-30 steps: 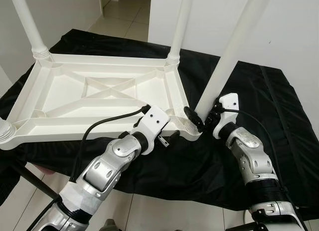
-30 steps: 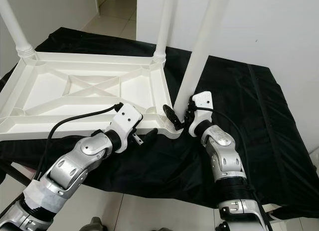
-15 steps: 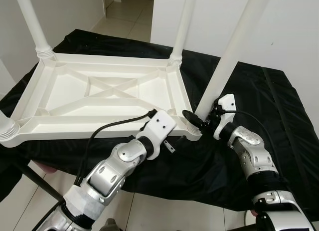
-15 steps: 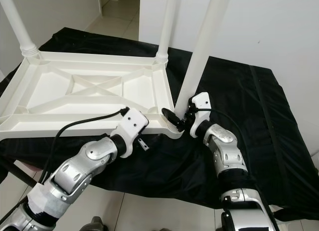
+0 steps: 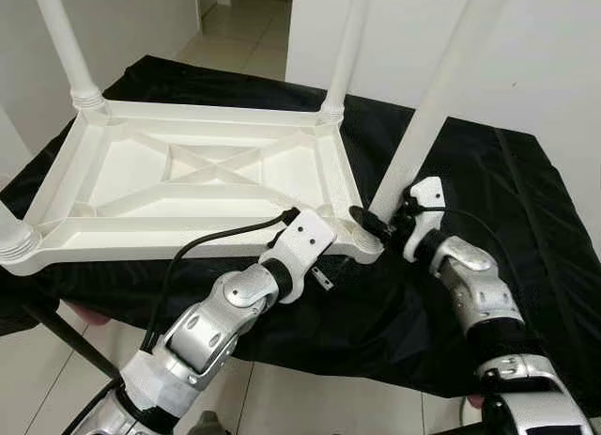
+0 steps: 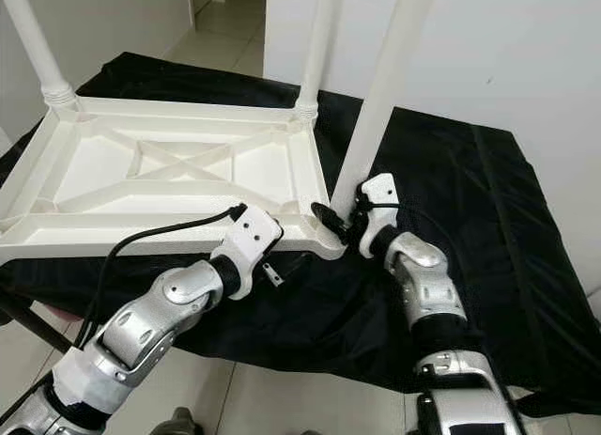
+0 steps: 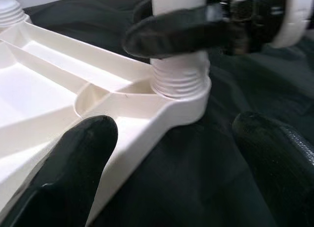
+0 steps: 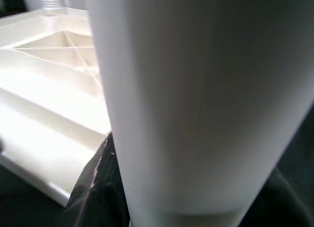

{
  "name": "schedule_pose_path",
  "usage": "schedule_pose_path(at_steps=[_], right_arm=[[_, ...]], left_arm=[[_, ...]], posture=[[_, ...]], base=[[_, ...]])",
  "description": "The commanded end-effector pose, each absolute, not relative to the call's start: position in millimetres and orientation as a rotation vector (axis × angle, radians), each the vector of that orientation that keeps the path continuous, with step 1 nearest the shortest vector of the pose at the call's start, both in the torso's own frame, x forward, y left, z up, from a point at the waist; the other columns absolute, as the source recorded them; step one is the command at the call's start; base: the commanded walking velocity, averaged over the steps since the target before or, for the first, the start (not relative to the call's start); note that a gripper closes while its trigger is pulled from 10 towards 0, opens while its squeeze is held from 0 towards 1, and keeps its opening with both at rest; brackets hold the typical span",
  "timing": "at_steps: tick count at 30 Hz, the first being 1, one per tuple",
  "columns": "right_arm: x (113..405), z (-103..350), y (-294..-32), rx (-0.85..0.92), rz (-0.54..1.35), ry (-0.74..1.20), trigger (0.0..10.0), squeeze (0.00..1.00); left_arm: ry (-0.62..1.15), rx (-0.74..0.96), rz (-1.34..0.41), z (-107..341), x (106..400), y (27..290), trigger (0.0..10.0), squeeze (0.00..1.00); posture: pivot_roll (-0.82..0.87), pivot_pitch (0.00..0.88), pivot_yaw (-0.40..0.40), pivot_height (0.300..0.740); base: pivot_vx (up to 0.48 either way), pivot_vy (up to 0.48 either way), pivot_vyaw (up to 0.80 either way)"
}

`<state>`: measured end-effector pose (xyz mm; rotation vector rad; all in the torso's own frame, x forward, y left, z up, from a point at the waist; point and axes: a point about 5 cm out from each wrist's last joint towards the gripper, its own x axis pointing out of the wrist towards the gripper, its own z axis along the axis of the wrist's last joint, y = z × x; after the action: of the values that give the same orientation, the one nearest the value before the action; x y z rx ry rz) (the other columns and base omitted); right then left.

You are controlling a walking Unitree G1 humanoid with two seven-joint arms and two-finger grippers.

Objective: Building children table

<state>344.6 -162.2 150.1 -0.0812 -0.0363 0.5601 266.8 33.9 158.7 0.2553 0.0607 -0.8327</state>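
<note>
The left gripper (image 7: 171, 158) sits at the near edge of the black cloth (image 5: 488, 172), just below the near right corner of the upturned white tabletop (image 5: 207, 172). Its two black fingers (image 7: 73, 158) are spread apart and hold nothing; one lies against the tabletop's near rim, the other rests over the cloth beside the corner.

Right at that corner, the right gripper (image 5: 376, 224) is clenched around the foot of a white table leg (image 5: 432, 106), just above the ribbed socket (image 7: 179, 80) where the leg meets the tabletop. The leg stands tilted, leaning away to the right as it rises.

The tabletop lies underside up on the cloth, its crossed ribs showing, taking up the left and middle of the covered surface. Another leg (image 5: 347, 50) stands upright in the far right corner, one more (image 5: 66, 45) in the far left corner, and the ribbed base of a fourth (image 5: 14, 238) shows at the near left corner.

Beyond the cloth are white walls and a tiled floor (image 5: 239, 31).
</note>
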Motion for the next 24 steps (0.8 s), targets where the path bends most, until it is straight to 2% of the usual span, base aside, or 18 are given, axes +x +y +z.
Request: schedule_pose_path(at_steps=[1, 5, 8, 11, 17, 24], right_arm=[[343.7, 143.0, -163.2, -0.093, 0.514, -0.001, 0.0, 0.00], [342.8, 140.5, -156.7, -0.050, 0.438, 0.009, 0.0, 0.00], [339.5, 136.2, -148.0, -0.009, 0.307, 0.027, 0.0, 0.00], [337.3, 135.0, -144.5, -0.006, 0.276, 0.030, 0.0, 0.00], [323.6, 130.6, -132.5, -0.028, 0.032, 0.057, 0.0, 0.00], [313.5, 131.1, -120.8, 0.015, -0.034, 0.070, 0.0, 0.00]], left_arm=[[0.079, 0.259, -0.941, 157.9, 260.8, 30.2, 10.0, 0.00], [0.081, 0.261, -0.939, 157.6, 259.9, 30.3, 10.0, 0.00], [0.085, 0.263, -0.941, 157.5, 259.9, 31.0, 10.0, 0.00], [0.086, 0.263, -0.941, 157.5, 259.7, 31.3, 10.0, 0.00], [0.092, 0.267, -0.946, 157.5, 259.4, 31.7, 10.0, 0.00], [0.093, 0.268, -0.950, 158.1, 259.3, 30.3, 10.0, 0.00]], posture=[[0.15, 0.037, -0.092, 0.740], [0.15, 0.041, -0.089, 0.740], [0.15, 0.044, -0.085, 0.740], [0.15, 0.045, -0.080, 0.740], [0.15, 0.048, -0.078, 0.740], [0.15, 0.045, -0.081, 0.740]], base=[[0.000, 0.000, 0.00], [0.000, 0.000, 0.00], [0.000, 0.000, 0.00], [0.000, 0.000, 0.00], [0.000, 0.000, 0.00], [0.000, 0.000, 0.00]])
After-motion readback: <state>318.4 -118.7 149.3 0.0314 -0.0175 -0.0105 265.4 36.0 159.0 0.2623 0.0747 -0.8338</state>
